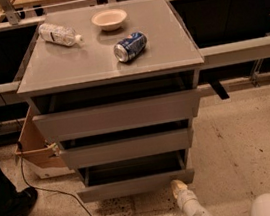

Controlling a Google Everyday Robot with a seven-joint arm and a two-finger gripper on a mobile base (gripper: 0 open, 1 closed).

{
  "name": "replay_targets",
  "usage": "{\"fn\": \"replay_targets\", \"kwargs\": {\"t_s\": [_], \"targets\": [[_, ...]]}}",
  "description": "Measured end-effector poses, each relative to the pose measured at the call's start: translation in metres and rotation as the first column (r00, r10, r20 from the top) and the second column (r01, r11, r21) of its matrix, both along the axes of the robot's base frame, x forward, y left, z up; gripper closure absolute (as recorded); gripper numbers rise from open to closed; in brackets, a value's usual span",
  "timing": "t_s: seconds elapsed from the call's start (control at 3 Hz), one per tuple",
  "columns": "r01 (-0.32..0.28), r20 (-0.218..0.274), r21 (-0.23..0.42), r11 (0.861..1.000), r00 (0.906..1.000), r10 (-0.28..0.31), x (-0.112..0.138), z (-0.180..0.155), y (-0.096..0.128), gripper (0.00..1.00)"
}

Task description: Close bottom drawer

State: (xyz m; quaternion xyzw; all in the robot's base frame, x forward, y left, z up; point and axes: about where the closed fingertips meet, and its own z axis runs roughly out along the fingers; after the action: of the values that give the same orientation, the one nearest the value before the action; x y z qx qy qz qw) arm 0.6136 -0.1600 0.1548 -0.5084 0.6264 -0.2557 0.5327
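A grey cabinet (109,58) stands in the middle of the camera view with three flat drawers. The bottom drawer (135,185) is pulled out a little, and its dark shallow inside shows above the slim front panel. My gripper (179,187) reaches up from the bottom edge on a white arm. Its pale tip sits just below and in front of the right end of the bottom drawer's front.
On the cabinet top lie a clear plastic bottle (60,34), a small white bowl (109,19) and a blue can (130,46) on its side. A cardboard box (36,150) and a black cable (56,192) are on the floor at left. Speckled floor spreads to the right.
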Motion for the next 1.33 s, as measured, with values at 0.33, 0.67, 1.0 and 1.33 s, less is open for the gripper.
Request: {"fn": "replay_targets", "kwargs": {"t_s": [0.33,0.67,1.0,1.33], "targets": [[0.000,0.000,0.000,1.000,1.0000,0.000,-0.001,0.000,0.000,1.00],[0.019,0.017,-0.051,0.998,0.9997,-0.019,0.002,0.013,-0.002,1.00],[0.054,0.017,-0.124,0.991,0.9985,-0.052,-0.014,0.040,0.004,1.00],[0.017,-0.018,-0.248,0.969,0.9996,-0.022,-0.036,0.059,0.031,1.00]]}}
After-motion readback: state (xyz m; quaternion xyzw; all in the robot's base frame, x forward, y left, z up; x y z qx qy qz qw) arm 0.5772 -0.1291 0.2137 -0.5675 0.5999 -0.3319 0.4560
